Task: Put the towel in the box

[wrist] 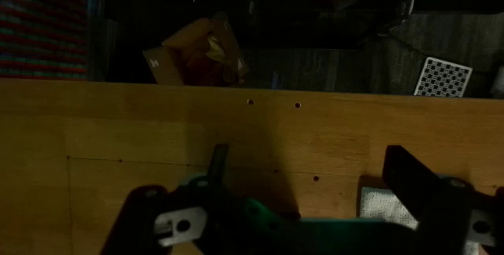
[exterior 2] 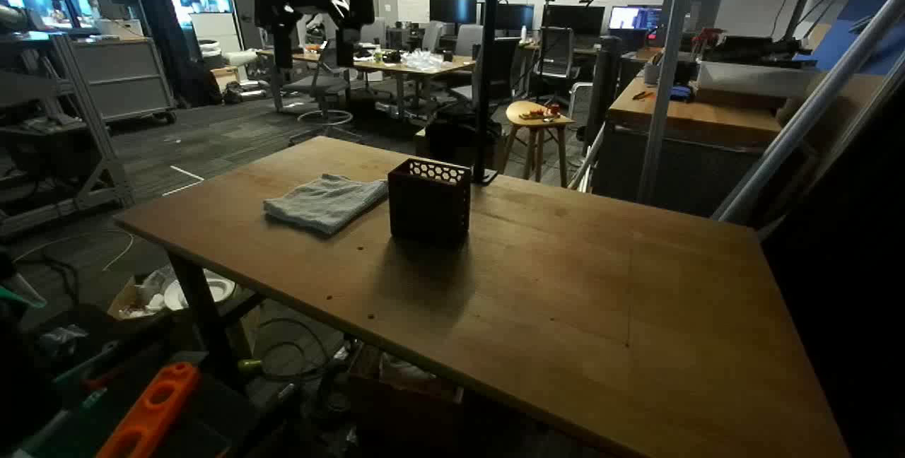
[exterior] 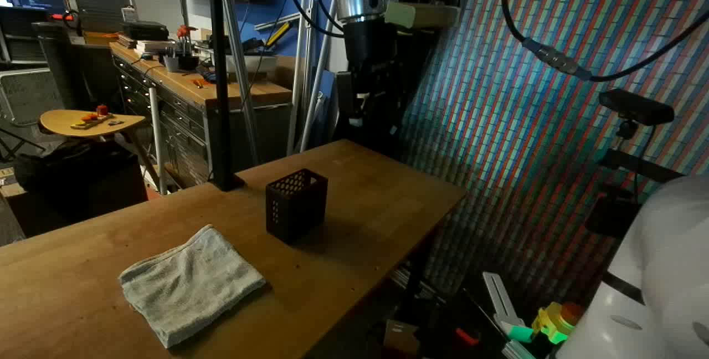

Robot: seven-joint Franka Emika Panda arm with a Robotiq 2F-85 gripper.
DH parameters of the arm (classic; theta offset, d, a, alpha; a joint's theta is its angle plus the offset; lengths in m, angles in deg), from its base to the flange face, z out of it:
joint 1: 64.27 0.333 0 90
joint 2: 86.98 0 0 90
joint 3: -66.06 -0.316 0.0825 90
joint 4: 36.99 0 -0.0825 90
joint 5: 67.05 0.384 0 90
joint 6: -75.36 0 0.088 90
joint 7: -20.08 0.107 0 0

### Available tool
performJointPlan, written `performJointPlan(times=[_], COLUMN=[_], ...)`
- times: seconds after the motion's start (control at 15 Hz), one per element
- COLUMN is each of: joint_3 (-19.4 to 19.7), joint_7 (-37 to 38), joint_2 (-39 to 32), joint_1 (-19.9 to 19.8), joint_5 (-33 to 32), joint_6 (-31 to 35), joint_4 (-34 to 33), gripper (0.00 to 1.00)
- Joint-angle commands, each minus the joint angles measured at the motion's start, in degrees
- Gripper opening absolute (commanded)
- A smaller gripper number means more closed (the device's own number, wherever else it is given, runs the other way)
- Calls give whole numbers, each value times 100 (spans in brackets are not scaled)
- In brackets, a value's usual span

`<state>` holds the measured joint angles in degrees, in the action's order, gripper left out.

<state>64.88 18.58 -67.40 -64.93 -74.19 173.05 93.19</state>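
- The pincer (exterior 2: 314, 63) was released, its two fingers (wrist: 218, 164) standing wide apart; in an exterior view they pointed straight down.
- It hung higher than the tabletop (exterior 2: 601, 288), well apart from both the towel and the box.
- The towel (exterior: 194, 287) lay on the tabletop, pale grey and roughly square, with soft rumples across its upper face and a doubled edge along one side.
- The box (exterior: 296, 206) stood upright on the same tabletop, just beside the towel but not touching it; an exterior view showed bare wood between them.
- The box was black, its top uncovered, and hexagonal holes showed in its walls. A broad, soft shadow (exterior 2: 431, 278) spread from its foot.
- In the wrist view, one finger of the pincer hid part of the towel, leaving a pale corner in sight.
- A black post (exterior: 219, 71) rose from the tabletop's edge, near the box.
- Beyond that edge stood a small wooden stool (exterior: 61, 121) with red and yellow pieces on it.
- A striped, many-coloured panel (exterior: 526, 181) filled the space past another side.
- In the wrist view, an opened carton (wrist: 167, 66) and a checkered board (wrist: 443, 78) showed past the tabletop's edge.
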Motion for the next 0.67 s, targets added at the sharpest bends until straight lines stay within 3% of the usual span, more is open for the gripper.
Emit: performJointPlan(times=[0.0, 0.6], joint_3=[31, -171], joint_7=[10, 308], joint_2=[0, -240], joint_1=[37, 154], joint_5=[-8, 27], joint_6=[-11, 81], joint_4=[-29, -275], gripper=[100, 100])
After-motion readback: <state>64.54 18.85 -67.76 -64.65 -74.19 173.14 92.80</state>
